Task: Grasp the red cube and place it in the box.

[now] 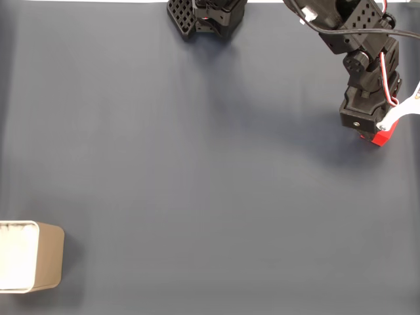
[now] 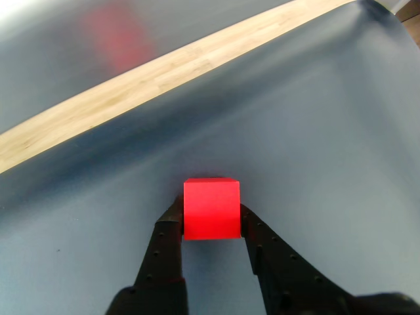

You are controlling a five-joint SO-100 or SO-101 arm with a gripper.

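nearest the lens in the wrist view are the two black fingers of the gripper, rising from the bottom edge and studded with small dimples; between their tips sits the red cube, each finger pressed flat against one of its sides, so the claw is clenched on the cube; the cube's front face is plain and bright; beyond it the dark blue-grey cloth runs to a pale wooden strip crossing the view on a slant; in the fixed view the arm comes in from the top right, the gripper pointing down with the red cube showing just under its black body near the right edge; the box, tan outside with a white interior, stands at the lower left corner of the cloth, well apart from the cube; the arm's base sits at the top edge.
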